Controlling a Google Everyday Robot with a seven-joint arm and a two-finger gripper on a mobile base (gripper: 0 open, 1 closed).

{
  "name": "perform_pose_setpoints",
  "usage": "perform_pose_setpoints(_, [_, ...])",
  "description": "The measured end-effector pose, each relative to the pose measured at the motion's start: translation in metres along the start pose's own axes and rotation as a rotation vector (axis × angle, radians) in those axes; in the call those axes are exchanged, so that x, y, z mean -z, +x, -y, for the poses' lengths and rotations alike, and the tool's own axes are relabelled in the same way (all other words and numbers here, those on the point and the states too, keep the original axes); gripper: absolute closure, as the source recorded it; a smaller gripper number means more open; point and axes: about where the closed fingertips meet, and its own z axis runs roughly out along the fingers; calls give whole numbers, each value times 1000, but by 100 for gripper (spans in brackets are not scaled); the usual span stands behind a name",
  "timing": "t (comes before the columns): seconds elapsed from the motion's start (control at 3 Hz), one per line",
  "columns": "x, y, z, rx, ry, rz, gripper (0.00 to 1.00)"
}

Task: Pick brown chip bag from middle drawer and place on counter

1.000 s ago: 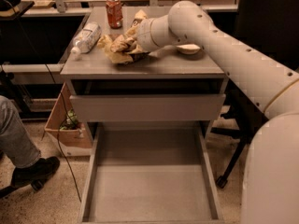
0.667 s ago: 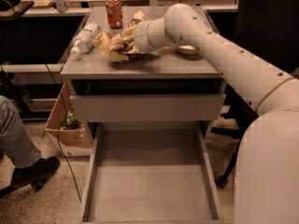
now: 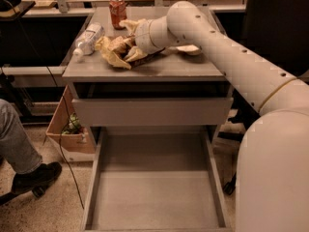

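Note:
The brown chip bag [image 3: 115,50], crinkled, with tan-yellow ends, lies on the grey counter [image 3: 164,67] left of the middle. My gripper [image 3: 131,43] is at the end of the white arm, right against the bag, low over the counter. The wrist hides how it meets the bag. The middle drawer [image 3: 154,197] is pulled wide open below and its flat grey floor is bare.
A clear plastic bottle [image 3: 88,37] lies left of the bag, and a red can [image 3: 117,11] stands at the counter's back. The bag's pale far end shows past my arm. The upper drawer's front panel [image 3: 152,111] juts out slightly. A cardboard box [image 3: 67,132] and a person's leg [image 3: 21,149] are at the left.
My arm and gripper have shifted a little to the left over the counter, and the chip bag has moved slightly left with them.

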Motion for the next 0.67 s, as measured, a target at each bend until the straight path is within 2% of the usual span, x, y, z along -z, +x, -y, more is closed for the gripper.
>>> perform_pose_setpoints(0.33, [6,-9,3,-13,-5,30,0])
perform_pose_setpoints(0.67, [8,-11,6,-13,-5,30,0])
